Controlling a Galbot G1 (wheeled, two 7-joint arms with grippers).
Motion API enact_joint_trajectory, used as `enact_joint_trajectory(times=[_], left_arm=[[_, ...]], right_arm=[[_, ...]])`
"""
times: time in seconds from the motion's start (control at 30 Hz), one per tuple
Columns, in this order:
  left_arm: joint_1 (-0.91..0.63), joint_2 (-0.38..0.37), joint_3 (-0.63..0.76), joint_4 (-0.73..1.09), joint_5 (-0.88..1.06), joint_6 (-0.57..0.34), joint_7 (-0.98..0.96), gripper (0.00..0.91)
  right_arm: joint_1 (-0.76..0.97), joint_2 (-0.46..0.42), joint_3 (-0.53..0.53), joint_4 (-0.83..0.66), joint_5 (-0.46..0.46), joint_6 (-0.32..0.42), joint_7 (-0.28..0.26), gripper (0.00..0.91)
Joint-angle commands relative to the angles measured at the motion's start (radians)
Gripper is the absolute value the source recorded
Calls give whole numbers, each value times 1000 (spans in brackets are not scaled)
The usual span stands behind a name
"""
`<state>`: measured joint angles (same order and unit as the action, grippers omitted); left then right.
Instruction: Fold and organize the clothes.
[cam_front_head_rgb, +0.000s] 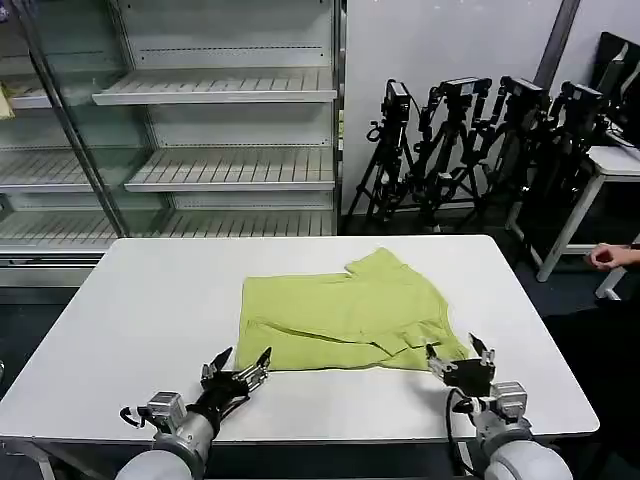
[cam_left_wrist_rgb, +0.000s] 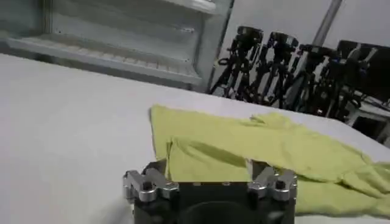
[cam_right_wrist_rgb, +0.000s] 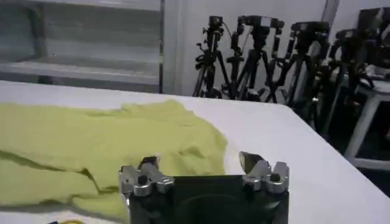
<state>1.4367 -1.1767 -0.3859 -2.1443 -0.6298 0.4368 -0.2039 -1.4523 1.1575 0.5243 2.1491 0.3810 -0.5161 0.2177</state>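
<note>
A head camera looks forward and down over the white desk (cam_front_head_rgb: 150, 310), while both wrist cameras sit low at its near edge, each facing across its own tool toward the same lime T-shirt (cam_front_head_rgb: 345, 315) and tripods (cam_front_head_rgb: 470, 150) behind.

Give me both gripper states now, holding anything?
Left gripper: open, holding nothing, near the T-shirt's front left corner.
Right gripper: open, holding nothing, at the shirt's front right corner.
</note>
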Motion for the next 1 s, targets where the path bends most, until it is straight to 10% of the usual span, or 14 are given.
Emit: enact_joint_trajectory(times=[0.03,0.17,0.33,0.4,1.0], left_arm=[[15,-10,-4,15,2,0,-6,30],[-4,-6,5,35,-1,-9,-6,20],[-12,-4,14,59,-12,-26,7,20],[-20,-5,17,74,-15,-26,7,20],[-34,5,18,111,-36,-26,13,20]], right_arm=[[-42,-3,38,3,10,-23,9,907],[-21,1,28,-23,37,-61,15,907],[-21,-2,14,-24,40,-61,-11,171],[-18,-1,9,-28,41,-61,-11,71],[-7,-2,5,-26,73,-56,-8,0]])
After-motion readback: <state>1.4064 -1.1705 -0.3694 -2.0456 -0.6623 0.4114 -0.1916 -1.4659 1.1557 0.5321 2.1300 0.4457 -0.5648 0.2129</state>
